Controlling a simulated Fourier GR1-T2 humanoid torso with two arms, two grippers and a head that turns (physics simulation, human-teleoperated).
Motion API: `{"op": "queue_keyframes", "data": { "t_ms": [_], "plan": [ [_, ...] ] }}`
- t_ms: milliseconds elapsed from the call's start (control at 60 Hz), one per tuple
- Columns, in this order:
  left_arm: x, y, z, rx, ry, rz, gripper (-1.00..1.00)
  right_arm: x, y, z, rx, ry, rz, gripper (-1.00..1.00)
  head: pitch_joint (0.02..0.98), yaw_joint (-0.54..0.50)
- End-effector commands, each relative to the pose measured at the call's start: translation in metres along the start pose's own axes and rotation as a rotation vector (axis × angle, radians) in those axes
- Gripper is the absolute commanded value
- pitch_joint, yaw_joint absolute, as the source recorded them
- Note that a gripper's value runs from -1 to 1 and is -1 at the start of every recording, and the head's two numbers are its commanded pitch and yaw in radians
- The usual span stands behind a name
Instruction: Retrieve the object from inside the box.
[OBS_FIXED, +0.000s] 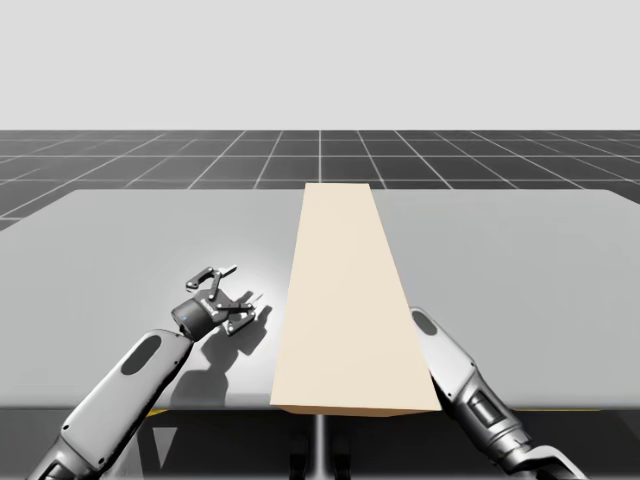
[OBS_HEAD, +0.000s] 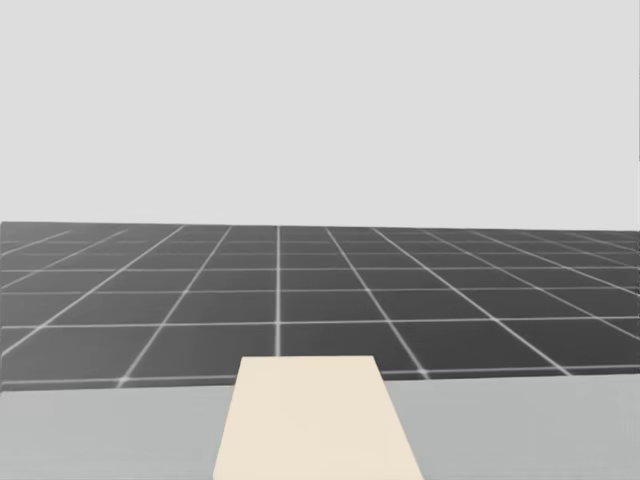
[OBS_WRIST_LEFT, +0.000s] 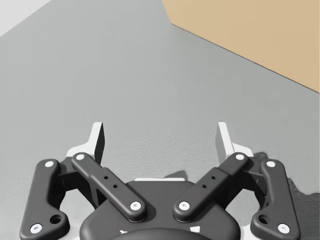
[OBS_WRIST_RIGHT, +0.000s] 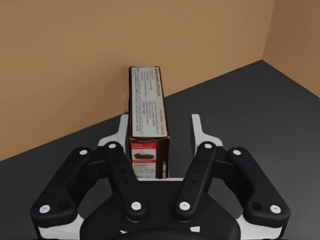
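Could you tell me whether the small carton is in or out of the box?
In: the carton, at my right gripper, sits against tan inner walls of the box.

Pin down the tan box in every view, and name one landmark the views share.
High view: the tan box lies along the grey table, between my arms.
Head view: its far part at bottom centre.
Left wrist view: its outer wall ahead of my open left gripper.
Right wrist view: its inner walls behind the dark red carton between the open fingers of my right gripper.
Landmark: the grey table, in the high, head and left wrist views.
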Motion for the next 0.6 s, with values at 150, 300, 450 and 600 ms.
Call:
{"op": "queue_keyframes", "data": {
  "t_ms": [150,300,450,600],
  "plan": [
    [0.0,0.002,0.001,0.006,-0.005,-0.002,-1.0,-0.019,0.0,-0.011,-0.025,0.069,-0.001,1.0,0.184,-0.1],
    [0.001,0.005,0.003,0.017,-0.016,0.005,-1.0,0.005,-0.002,0.014,-0.132,0.062,0.072,1.0,0.177,-0.1],
    [0.001,0.007,0.004,0.024,-0.022,0.01,-1.0,0.024,-0.001,0.074,-0.224,0.007,0.079,1.0,0.173,-0.09],
    [0.001,0.012,0.005,0.036,-0.025,0.015,-1.0,0.024,0.006,0.138,-0.289,-0.009,0.107,1.0,0.173,-0.09]
  ]
}}
